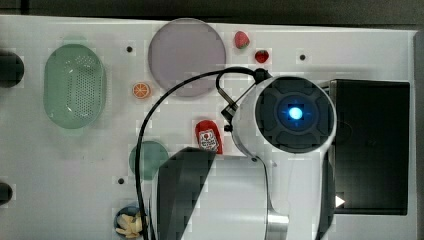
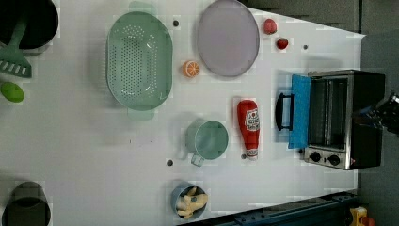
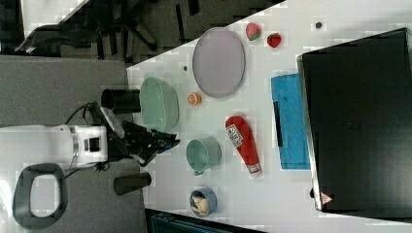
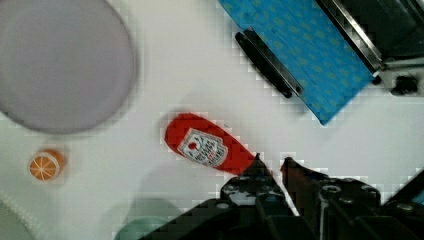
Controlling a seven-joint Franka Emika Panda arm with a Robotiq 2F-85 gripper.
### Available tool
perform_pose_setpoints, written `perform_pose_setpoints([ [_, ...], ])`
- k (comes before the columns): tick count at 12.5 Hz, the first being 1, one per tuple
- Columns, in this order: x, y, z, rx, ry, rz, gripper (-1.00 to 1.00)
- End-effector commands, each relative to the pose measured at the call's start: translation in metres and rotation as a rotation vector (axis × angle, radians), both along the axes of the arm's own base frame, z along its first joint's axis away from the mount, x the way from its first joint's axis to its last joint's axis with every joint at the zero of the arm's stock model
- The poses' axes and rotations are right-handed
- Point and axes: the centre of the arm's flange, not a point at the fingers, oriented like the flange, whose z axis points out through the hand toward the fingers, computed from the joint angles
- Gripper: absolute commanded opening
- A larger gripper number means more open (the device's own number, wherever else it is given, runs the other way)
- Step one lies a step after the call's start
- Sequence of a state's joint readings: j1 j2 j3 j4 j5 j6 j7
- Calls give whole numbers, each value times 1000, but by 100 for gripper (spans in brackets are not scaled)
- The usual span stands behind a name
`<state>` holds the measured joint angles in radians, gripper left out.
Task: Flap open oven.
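oven (image 2: 346, 117) seen with blue door flapped down, nothing inside, pale snacks piled in small blue bowl (image 2: 189, 201), ketchup bottle (image 4: 210, 149) label unreadable, gripper (image 4: 272, 162) nearly closed, nothing held

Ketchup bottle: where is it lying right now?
In the left view the ketchup bottle lies flat on the white table, between the green mug on the left view's left and the oven, whose blue door is flapped down.
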<state>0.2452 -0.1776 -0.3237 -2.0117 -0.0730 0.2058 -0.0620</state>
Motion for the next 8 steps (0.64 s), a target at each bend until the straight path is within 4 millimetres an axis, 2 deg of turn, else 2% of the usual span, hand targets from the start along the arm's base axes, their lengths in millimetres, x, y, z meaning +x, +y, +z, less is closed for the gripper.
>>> perform_pose_setpoints([
  [1, -7, 6, 39, 11, -25, -117, -65],
  [3, -9, 9, 44, 13, -36, -111, -65],
  [8, -9, 9, 39, 12, -26, -111, -65],
])
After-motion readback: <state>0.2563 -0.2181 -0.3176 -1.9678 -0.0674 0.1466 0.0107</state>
